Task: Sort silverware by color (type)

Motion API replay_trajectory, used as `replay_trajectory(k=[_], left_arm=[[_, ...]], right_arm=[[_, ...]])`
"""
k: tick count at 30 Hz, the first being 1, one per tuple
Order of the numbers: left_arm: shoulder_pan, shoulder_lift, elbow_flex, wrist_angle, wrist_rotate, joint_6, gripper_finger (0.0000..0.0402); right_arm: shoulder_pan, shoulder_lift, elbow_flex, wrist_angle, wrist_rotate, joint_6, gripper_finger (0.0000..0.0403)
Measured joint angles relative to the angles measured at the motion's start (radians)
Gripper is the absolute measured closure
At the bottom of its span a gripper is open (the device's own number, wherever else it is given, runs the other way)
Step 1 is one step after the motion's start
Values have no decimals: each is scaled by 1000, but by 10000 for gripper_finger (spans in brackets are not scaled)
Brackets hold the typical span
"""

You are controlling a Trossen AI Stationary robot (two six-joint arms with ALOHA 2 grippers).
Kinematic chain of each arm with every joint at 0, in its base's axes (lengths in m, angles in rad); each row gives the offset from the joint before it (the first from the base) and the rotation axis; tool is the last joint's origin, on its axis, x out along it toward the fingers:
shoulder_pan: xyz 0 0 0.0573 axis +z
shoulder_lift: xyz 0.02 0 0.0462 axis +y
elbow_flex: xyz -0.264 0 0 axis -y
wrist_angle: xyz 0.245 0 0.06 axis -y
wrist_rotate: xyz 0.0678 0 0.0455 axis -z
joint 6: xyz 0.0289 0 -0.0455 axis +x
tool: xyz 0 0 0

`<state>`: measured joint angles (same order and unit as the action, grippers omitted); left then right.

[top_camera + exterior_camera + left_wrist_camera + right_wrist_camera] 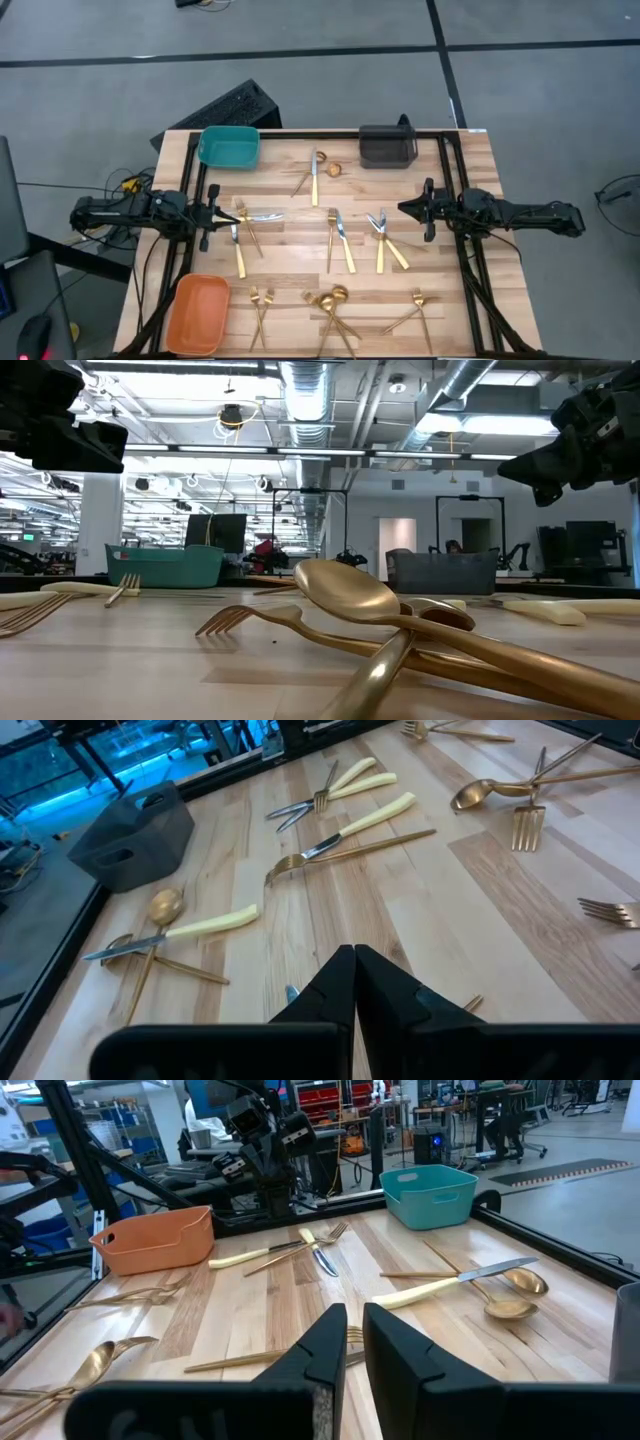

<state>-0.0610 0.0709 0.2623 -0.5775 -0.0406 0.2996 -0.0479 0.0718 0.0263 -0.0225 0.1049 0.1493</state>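
Observation:
Gold spoons, gold forks and pale-handled knives lie flat and scattered on the wooden table (290,265). Two knives and a fork lie just off my left gripper (220,211), which hangs shut above the table's left side, holding nothing (354,952). Knives and forks (338,240) lie mid-table, crossed pieces (385,240) to their right, a knife and two spoons at the far middle. Spoons (333,300) and forks (260,305) lie along the near edge. My right gripper (403,208) hovers at the right side, its fingers (355,1320) a narrow gap apart with nothing between.
A teal bin (229,147) stands at the far left, a dark grey bin (387,146) at the far right and an orange bin (197,312) at the near left corner. Black frame rails (460,270) run along the table's left, right and far sides.

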Motion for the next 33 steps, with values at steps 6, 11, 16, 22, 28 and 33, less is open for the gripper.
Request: replay_trajectory(k=[6,11,16,22,28,33], left_arm=[[0,0,0,0,0,0,401],[0,0,0,0,0,0,401],[0,0,0,0,0,0,401],[0,0,0,0,0,0,401],[0,0,0,0,0,0,401],[0,0,0,0,0,0,401]], right_arm=[[0,0,0,0,0,0,337],[0,0,0,0,-2,3,337],[-2,-5,-4,39,-13,93,337],[-8,-7,-4,41,1,94,337],[-8,-7,-4,53,13,55,337],[-21,-7,-4,128,54,-49,337]])
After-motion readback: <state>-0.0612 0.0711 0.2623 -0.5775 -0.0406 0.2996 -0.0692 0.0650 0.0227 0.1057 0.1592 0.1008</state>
